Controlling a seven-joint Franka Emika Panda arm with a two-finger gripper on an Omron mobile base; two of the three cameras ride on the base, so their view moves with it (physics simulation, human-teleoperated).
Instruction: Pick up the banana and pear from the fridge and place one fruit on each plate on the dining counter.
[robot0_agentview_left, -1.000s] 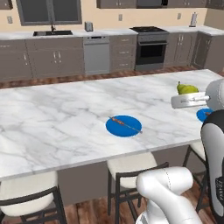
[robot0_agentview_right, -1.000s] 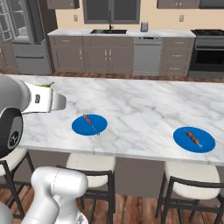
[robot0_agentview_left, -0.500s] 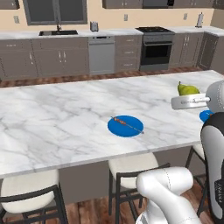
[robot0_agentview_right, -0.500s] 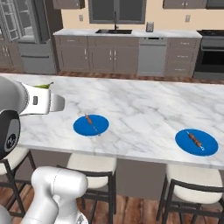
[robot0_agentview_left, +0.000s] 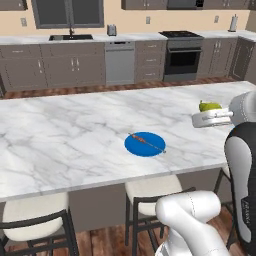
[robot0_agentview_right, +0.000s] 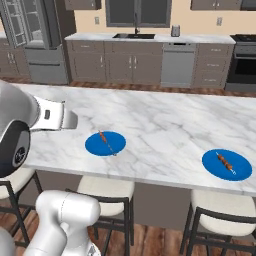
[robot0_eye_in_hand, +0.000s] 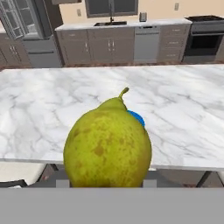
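The pear (robot0_eye_in_hand: 108, 142) sits in the gripper (robot0_agentview_left: 212, 118), which is closed around it and carries it in the air at the near edge of the dining counter (robot0_agentview_left: 65, 130). In the hand view the fruit hangs close to the camera with a sliver of blue plate just behind it. In the left base view its green top (robot0_agentview_left: 210, 106) pokes up above the white hand, to the right of the left plate (robot0_agentview_left: 145, 144). Both plates, the left one (robot0_agentview_right: 105, 143) and the right plate (robot0_agentview_right: 226, 164), lie well apart on the marble and hold no fruit, only a reddish-brown kebab skewer each. So the task looks under halfway: the pear is fetched but not yet set down. The banana is probably yet to be fetched from the fridge (robot0_agentview_right: 35, 45), which stands at the far wall
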